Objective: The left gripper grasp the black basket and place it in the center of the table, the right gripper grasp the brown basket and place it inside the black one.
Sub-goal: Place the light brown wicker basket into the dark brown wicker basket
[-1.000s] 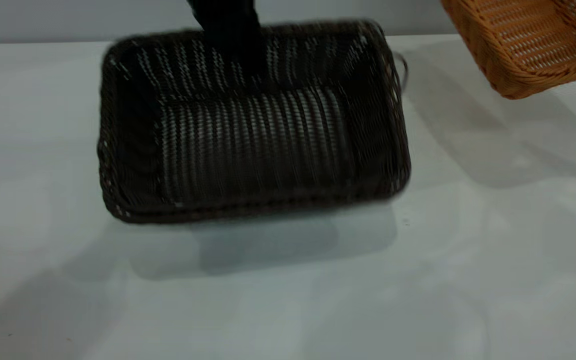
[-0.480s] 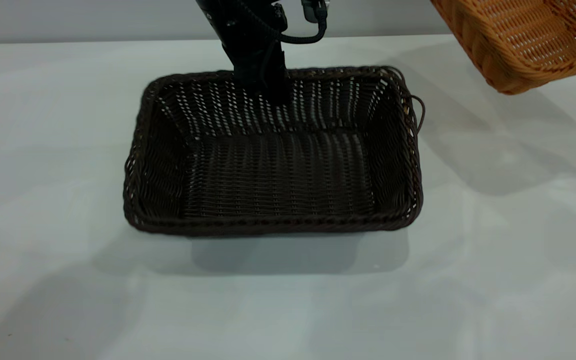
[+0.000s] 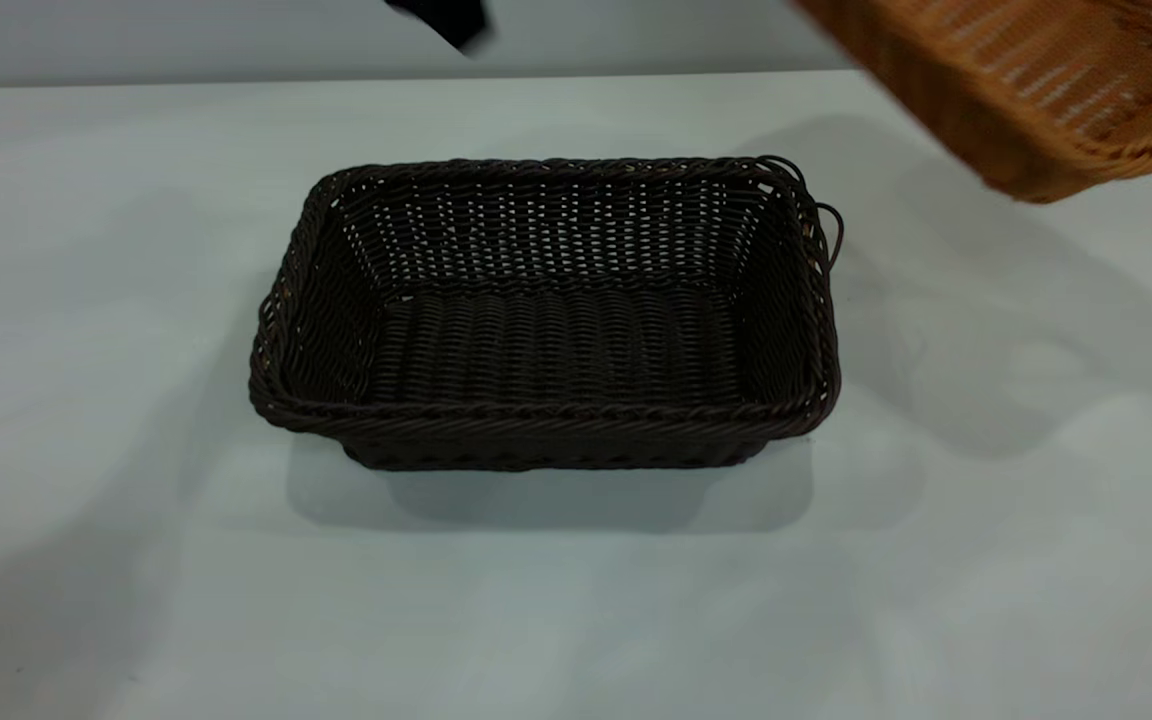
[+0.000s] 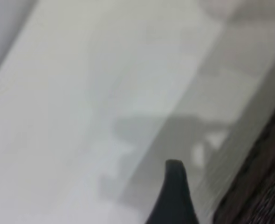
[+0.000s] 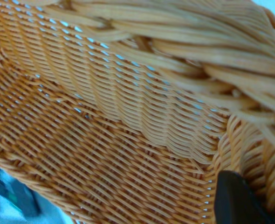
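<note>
Released and left on the table (image 3: 86,300), the black basket (image 3: 546,320); left gripper (image 3: 441,20) pulled away, fingers can't be told. Brown basket (image 3: 1026,90), apparently gripped by the unseen right gripper, is being swung closer.

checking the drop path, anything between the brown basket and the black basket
Nothing. In the exterior view only bare table with shadow separates the lifted brown basket from the black basket.

A bare test bench or lab setup, by the look of it: a plain white worktop (image 3: 576,600) runs to a blank grey wall (image 3: 186,40) at the far side, with only two wicker baskets in view and no household furnishing or clutter.
</note>
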Robot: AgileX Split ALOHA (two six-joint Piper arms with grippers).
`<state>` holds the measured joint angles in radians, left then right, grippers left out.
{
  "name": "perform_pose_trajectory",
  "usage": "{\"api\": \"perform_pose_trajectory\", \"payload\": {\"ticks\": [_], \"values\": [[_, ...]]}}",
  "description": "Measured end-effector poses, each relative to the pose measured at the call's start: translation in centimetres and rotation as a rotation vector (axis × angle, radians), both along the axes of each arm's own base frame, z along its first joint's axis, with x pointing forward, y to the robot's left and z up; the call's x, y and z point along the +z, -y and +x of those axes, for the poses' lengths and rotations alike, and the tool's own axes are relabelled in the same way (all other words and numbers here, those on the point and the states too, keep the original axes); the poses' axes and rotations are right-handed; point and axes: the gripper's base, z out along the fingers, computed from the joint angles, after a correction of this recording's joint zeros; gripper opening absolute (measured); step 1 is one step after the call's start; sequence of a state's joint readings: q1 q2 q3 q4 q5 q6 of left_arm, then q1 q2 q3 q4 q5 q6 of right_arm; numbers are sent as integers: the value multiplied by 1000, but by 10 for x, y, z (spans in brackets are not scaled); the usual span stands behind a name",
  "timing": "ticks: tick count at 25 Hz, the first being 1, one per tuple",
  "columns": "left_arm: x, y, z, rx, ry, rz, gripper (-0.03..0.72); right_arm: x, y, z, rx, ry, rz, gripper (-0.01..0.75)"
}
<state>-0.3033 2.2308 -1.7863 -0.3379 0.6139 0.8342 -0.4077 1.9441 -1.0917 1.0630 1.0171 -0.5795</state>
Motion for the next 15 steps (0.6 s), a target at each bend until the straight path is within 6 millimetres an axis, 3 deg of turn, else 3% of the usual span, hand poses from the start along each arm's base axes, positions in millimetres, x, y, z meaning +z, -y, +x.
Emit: {"api": "perform_pose_trajectory", "payload": {"ticks": [4, 7, 10, 15], "values": [[17, -51, 10, 158, -13, -32, 540, 9, -62, 1, 196, -41, -51, 70], [18, -74, 15, 215, -16, -37, 540, 9, -107, -2, 322, -63, -61, 70], [18, -86, 16, 238, -25, -37, 540, 8, -147, -7, 428, -69, -91, 70], [17, -87, 14, 234, -56, -33, 540, 8, -186, 2, 564, -82, -195, 70]]}}
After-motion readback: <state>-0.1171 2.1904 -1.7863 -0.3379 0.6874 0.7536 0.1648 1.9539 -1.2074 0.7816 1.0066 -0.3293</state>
